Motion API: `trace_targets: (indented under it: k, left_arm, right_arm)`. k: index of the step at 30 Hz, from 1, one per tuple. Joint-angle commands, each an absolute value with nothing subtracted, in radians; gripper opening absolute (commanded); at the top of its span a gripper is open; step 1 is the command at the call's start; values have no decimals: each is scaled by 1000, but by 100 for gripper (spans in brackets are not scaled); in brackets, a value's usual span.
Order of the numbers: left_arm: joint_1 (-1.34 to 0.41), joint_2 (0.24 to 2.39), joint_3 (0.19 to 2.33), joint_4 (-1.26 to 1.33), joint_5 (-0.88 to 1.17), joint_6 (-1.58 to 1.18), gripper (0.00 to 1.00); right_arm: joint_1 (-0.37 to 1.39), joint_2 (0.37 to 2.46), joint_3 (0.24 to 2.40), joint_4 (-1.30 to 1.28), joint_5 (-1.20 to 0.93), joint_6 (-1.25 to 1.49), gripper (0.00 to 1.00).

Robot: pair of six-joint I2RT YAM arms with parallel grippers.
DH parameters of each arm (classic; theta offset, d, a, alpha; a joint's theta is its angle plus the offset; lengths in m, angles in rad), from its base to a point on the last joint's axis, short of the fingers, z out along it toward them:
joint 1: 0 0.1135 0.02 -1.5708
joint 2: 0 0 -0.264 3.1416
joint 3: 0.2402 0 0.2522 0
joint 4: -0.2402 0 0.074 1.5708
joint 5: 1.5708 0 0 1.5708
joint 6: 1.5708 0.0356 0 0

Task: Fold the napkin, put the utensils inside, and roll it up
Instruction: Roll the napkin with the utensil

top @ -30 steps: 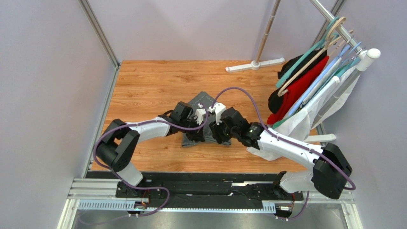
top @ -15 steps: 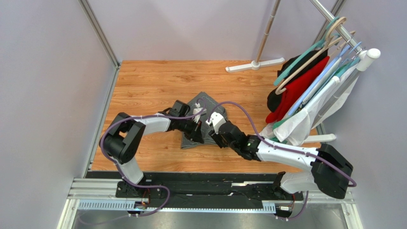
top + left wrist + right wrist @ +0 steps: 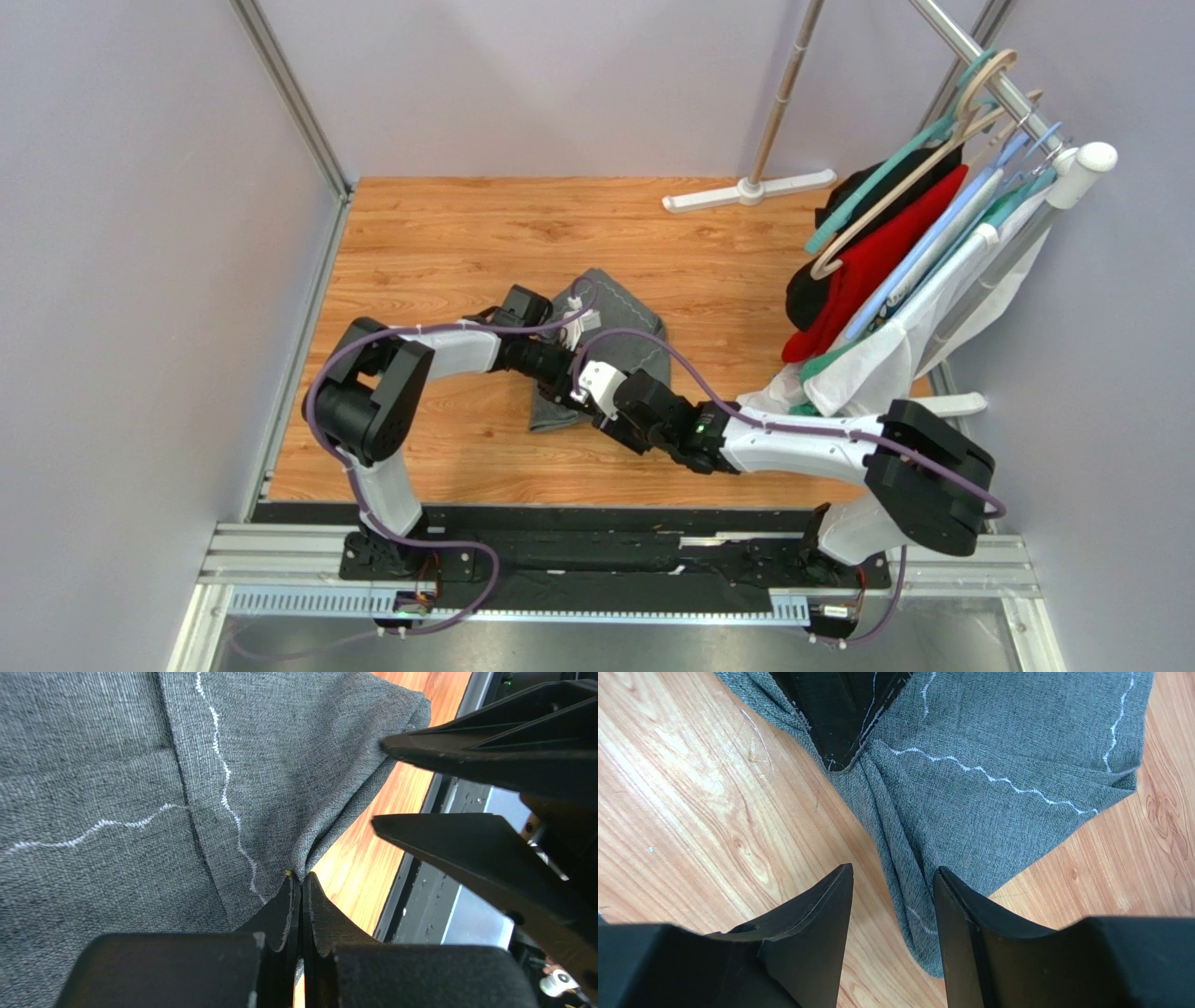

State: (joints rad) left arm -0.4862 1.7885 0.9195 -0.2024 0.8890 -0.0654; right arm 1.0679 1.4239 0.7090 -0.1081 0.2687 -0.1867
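Napkin (image 3: 613,305) lay bunched around centre of tabletop (image 3: 435,238). Left gripper (image 3: 300,882) jaws pressed together, pinching napkin edge, cloth puckered at tips. Right gripper (image 3: 892,878) jaws half apart, straddling gathered ridge, gripping nothing.

Shows a warm orange-brown, wood-grain surface (image 3: 421,252) seen from above, its planks running left to right. Carries near its middle the napkin (image 3: 617,305), a dark grey cloth with a pale wavy stitched line, lying folded over on itself and gathered into pleats along one side. Holds at the far edge the white T-shaped foot (image 3: 751,192) of a stand, flat on the wood and well apart from the napkin.
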Motion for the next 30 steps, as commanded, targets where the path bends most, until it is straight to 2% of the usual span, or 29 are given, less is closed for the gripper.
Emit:
trace_targets:
  k: [1, 15, 27, 30]
  left_arm:
    - [-480, 1793, 951, -209, 940, -52, 0]
    - [-479, 1812, 960, -225, 954, -31, 0]
    - [-479, 1818, 960, -233, 963, -15, 0]
    - [-479, 1822, 965, -239, 963, -11, 0]
  right_arm:
    - [1077, 1465, 762, -72, 298, -248, 50]
    - [1077, 1568, 785, -9, 383, -328, 48]
    - [1065, 1586, 773, 49, 384, -357, 47]
    - [1060, 1592, 776, 43, 347, -357, 44]
